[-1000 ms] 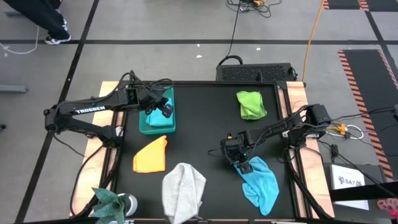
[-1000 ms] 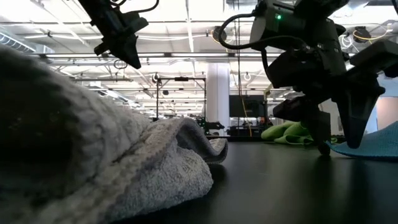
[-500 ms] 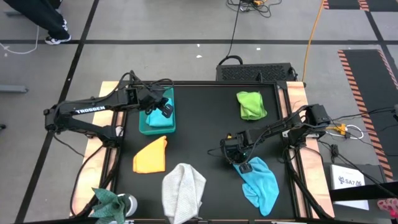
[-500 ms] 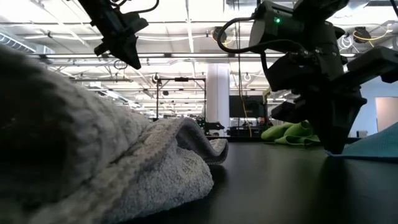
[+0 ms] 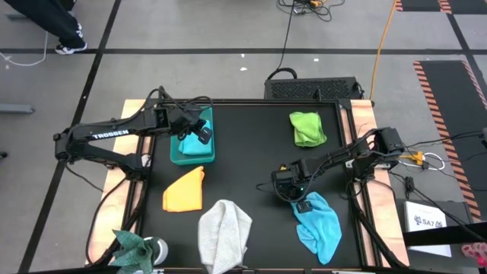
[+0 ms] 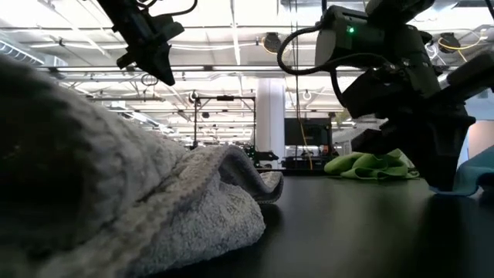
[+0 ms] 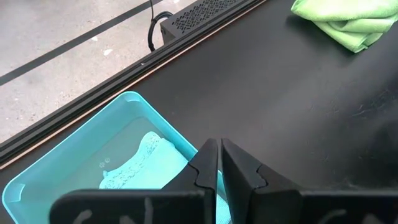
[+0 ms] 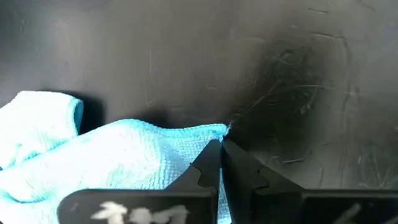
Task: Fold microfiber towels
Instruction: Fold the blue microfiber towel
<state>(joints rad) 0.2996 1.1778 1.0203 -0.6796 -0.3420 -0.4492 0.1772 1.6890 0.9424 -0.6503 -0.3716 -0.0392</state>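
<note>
One second on, the right tool [image 5: 298, 200] has clamped, seemingly pinching the light blue towel [image 5: 319, 227] corner.

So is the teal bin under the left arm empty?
No. In the left wrist view a teal towel lies inside the teal bin.

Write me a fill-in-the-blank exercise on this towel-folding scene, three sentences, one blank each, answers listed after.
1. The right gripper is shut on a corner of the ______ towel.
2. The left gripper hangs shut over the teal bin, and a ______ towel lies inside that bin.
3. At the table's far right corner, apart from both grippers, lies the ______ towel.

Missing words: light blue; teal; lime green
</note>
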